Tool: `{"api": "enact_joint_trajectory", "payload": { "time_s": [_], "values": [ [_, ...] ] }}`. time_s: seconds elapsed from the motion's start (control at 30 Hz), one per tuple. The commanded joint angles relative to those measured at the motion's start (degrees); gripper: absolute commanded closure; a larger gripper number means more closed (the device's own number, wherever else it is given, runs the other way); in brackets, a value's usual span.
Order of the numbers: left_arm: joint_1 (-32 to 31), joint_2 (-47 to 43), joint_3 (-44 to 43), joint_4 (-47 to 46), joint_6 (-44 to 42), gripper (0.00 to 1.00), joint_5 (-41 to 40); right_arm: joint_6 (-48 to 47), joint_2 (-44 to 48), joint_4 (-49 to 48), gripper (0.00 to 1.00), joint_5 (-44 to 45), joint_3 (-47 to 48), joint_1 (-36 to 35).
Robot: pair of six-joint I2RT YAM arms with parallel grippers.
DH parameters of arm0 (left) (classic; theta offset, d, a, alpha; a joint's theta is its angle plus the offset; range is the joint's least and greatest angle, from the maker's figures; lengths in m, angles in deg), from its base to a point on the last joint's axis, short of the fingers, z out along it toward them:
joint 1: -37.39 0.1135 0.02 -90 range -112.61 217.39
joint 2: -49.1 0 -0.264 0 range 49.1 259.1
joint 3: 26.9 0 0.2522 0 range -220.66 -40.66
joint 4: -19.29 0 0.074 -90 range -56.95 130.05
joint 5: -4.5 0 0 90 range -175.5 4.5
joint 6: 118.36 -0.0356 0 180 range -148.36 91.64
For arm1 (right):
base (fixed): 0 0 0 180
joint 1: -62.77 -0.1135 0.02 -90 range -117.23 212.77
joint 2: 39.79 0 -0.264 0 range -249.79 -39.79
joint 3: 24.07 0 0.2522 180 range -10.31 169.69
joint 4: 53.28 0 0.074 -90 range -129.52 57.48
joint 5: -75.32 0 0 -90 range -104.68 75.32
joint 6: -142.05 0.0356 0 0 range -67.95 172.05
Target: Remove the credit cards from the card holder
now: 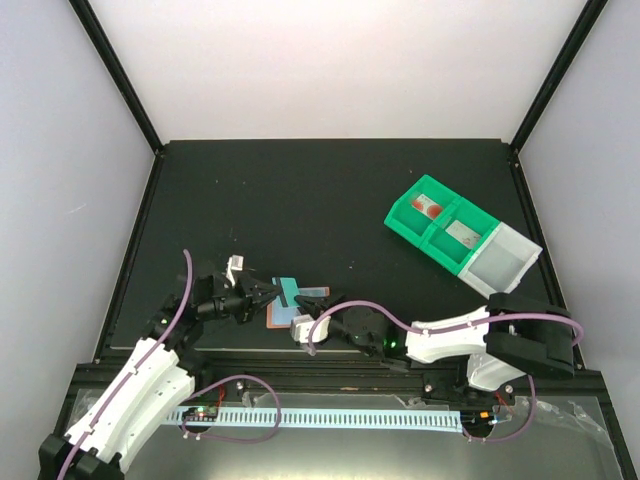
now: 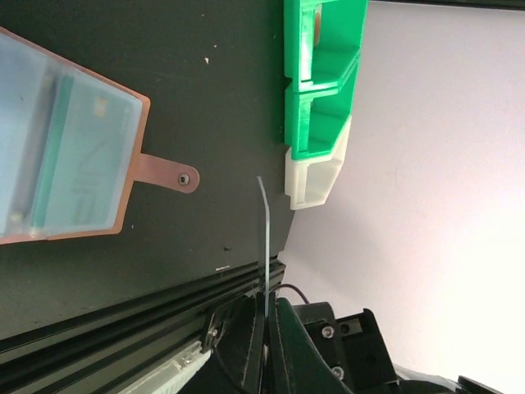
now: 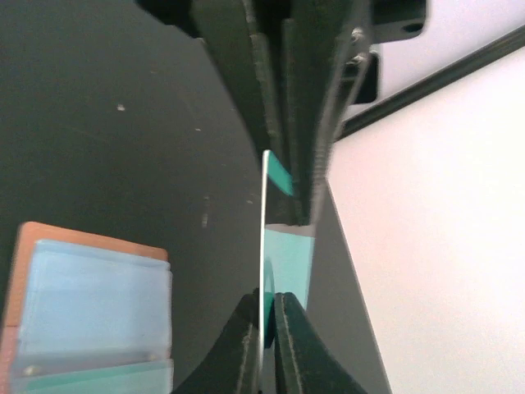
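Note:
The salmon card holder (image 1: 279, 318) lies open near the table's front edge, with light blue and teal credit cards (image 2: 78, 164) still in its pockets. Its snap tab (image 2: 168, 174) points away from the cards. The holder also shows in the right wrist view (image 3: 82, 236). My left gripper (image 1: 272, 292) is shut on a thin teal card (image 1: 290, 292), seen edge-on in its wrist view (image 2: 264, 238). My right gripper (image 3: 267, 305) is shut on a teal card (image 3: 287, 263) just above the holder. The left gripper's fingers (image 3: 283, 98) stand close opposite. Both grippers hold one shared card.
A green compartment bin (image 1: 440, 225) with a white end section (image 1: 505, 255) stands at the back right and holds small items. It also shows in the left wrist view (image 2: 320, 74). The black frame rail (image 1: 330, 375) runs along the near edge.

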Motion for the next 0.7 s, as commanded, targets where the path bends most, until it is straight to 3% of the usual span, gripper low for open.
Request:
{"api": "enact_joint_trajectory", "payload": {
  "time_s": [0.0,0.07,0.2,0.4,0.67],
  "values": [
    [0.31,-1.07,0.83,-3.36,2.74,0.99,2.63,-2.61,0.12,-6.64,0.99,3.43,-0.27,-1.24],
    [0.36,-2.08,1.05,-3.35,2.72,0.94,0.90,-2.33,0.85,-6.89,0.99,2.89,-1.00,-1.66],
    [0.38,-5.05,2.35,-6.84,2.67,0.43,-1.97,1.10,2.78,-4.75,0.99,1.01,-1.44,-1.84],
    [0.38,-6.31,0.72,-6.16,-4.95,0.02,-5.49,11.39,7.88,8.10,0.99,0.00,-0.14,-1.93],
    [0.54,-1.89,-6.86,0.11,-23.68,0.01,-7.12,29.71,17.98,24.27,0.99,0.37,4.17,-0.77]
  ]
}}
